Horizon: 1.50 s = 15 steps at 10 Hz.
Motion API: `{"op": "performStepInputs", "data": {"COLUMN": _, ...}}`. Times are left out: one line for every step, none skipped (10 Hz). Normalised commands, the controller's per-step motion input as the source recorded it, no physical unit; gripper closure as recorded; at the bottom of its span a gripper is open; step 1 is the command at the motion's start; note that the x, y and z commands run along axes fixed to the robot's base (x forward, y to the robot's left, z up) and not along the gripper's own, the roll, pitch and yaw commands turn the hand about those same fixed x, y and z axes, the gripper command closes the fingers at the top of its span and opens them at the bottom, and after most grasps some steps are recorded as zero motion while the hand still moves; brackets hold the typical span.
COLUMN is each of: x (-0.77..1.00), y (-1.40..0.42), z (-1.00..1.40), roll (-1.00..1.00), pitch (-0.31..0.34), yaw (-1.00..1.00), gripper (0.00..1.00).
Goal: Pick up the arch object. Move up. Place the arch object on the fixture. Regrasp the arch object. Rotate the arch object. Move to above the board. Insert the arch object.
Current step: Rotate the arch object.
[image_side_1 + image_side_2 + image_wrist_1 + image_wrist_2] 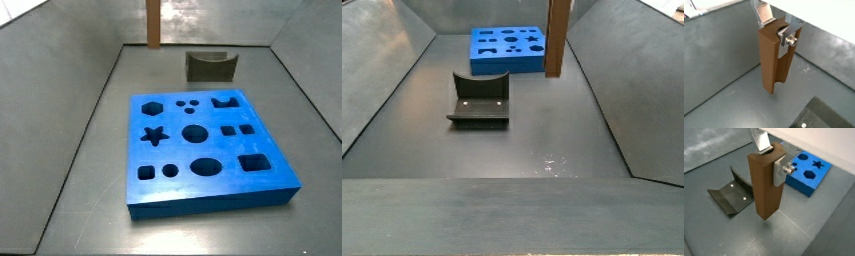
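- fixture (732, 194): dark, matte, curved notch on top, sits on grey floor (811, 228), left of the block in a wrist view.
- arch object (766, 183): orange-brown, wood-like bar, smooth faces, hangs upright, clear of the floor.
- gripper (777, 169): silver plate fingers (780, 170) clamped on its upper end; far finger probably hidden.
- board (809, 173): bright blue thick slab, star and hexagon cutouts, beyond the bar.

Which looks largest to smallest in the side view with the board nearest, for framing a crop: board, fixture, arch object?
1. board
2. fixture
3. arch object, cropped, so unsure against the fixture; its gripper is out of frame.
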Motion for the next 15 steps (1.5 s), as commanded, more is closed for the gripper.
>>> {"op": "performStepInputs", "data": {"x": 0.03, "y": 0.02, "z": -1.00, "roll": -0.07, "pitch": -0.037, "yaw": -0.06, "gripper": 1.00}}
{"op": "performStepInputs", "data": {"x": 0.03, "y": 0.02, "z": -1.00, "roll": -0.05, "pitch": -0.033, "yaw": -0.05, "gripper": 1.00}}
{"op": "performStepInputs", "data": {"x": 0.03, "y": 0.03, "z": -1.00, "roll": -0.01, "pitch": -0.036, "yaw": -0.04, "gripper": 1.00}}
{"op": "performStepInputs", "data": {"x": 0.03, "y": 0.03, "z": -0.99, "roll": 0.01, "pitch": -0.039, "yaw": -0.04, "gripper": 1.00}}
{"op": "performStepInputs", "data": {"x": 0.03, "y": 0.03, "z": -0.78, "roll": 0.03, "pitch": -0.040, "yaw": -0.03, "gripper": 1.00}}
{"op": "performStepInputs", "data": {"x": 0.03, "y": 0.02, "z": -0.69, "roll": 0.04, "pitch": -0.039, "yaw": -0.02, "gripper": 1.00}}
{"op": "performStepInputs", "data": {"x": 0.03, "y": 0.02, "z": -0.50, "roll": 0.06, "pitch": -0.038, "yaw": -0.01, "gripper": 1.00}}
{"op": "performStepInputs", "data": {"x": 0.03, "y": 0.01, "z": -0.38, "roll": 0.08, "pitch": -0.038, "yaw": -0.01, "gripper": 1.00}}
{"op": "performStepInputs", "data": {"x": 0.03, "y": 0.01, "z": -0.22, "roll": 0.10, "pitch": -0.039, "yaw": 0.00, "gripper": 1.00}}
{"op": "performStepInputs", "data": {"x": 0.00, "y": 0.00, "z": 0.00, "roll": 0.11, "pitch": -0.026, "yaw": 0.00, "gripper": 0.00}}
{"op": "performStepInputs", "data": {"x": 0.00, "y": 0.00, "z": 1.00, "roll": 0.11, "pitch": -0.023, "yaw": 0.00, "gripper": 0.00}}
{"op": "performStepInputs", "data": {"x": 0.00, "y": 0.00, "z": 1.00, "roll": 0.11, "pitch": -0.018, "yaw": 0.00, "gripper": 0.00}}
{"op": "performStepInputs", "data": {"x": -0.03, "y": -0.01, "z": 1.00, "roll": 0.08, "pitch": 0.013, "yaw": 0.01, "gripper": 0.00}}
{"op": "performStepInputs", "data": {"x": -0.02, "y": -0.01, "z": 0.86, "roll": 0.04, "pitch": 0.021, "yaw": 0.01, "gripper": 0.00}}
{"op": "performStepInputs", "data": {"x": -0.01, "y": -0.01, "z": 0.64, "roll": -0.01, "pitch": 0.032, "yaw": 0.01, "gripper": 0.00}}
